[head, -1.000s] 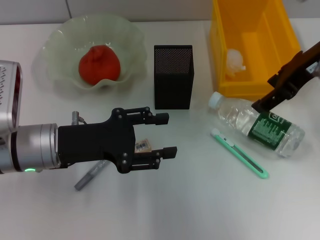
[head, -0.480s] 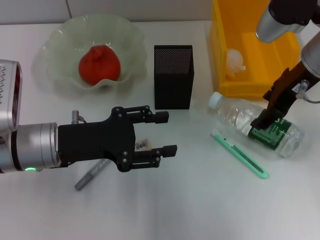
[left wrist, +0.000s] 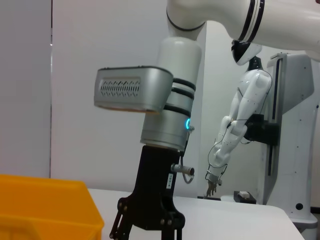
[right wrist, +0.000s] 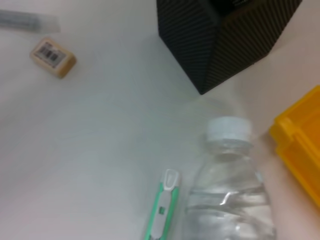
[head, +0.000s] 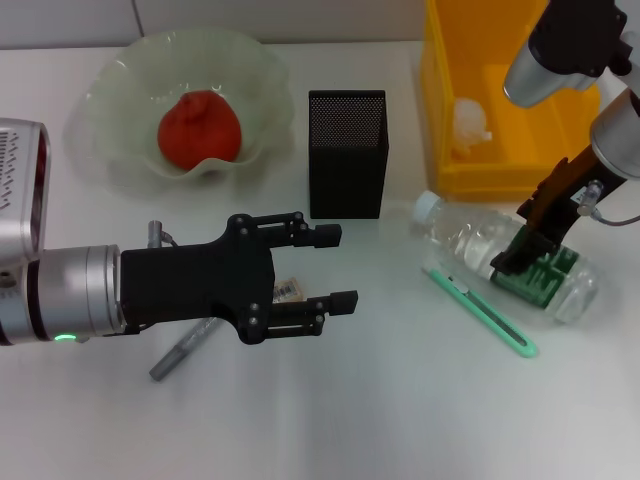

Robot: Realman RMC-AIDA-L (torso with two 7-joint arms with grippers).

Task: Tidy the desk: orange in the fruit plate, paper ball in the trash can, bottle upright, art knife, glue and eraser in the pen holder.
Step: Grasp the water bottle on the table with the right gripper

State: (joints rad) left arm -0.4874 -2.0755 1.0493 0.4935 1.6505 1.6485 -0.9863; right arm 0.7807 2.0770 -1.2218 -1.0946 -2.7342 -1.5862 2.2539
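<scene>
Right gripper (head: pixel 528 243) is lowered onto the green-labelled midsection of the clear plastic water bottle with a white cap (head: pixel 505 255); its fingers are spread. The bottle lies on its side on the plain white desk (head: pixel 400 400), just in front of the bright yellow rectangular trash can (head: pixel 500 90), which contains a white paper ball (head: pixel 470 120). A long mint-green art knife (head: pixel 478 306) lies just beside the bottle. Left gripper (head: pixel 335 268) hovers above the desk with its fingers spread apart, holding nothing; the small beige eraser with a printed label (head: pixel 288 289) shows between them, and the slim silver-grey glue stick (head: pixel 180 352) lies partly under it. The black metal-mesh pen holder (head: pixel 346 153) stands upright between the can and the pale green scalloped fruit plate (head: pixel 120 90), which holds the red-orange orange (head: pixel 198 128).
</scene>
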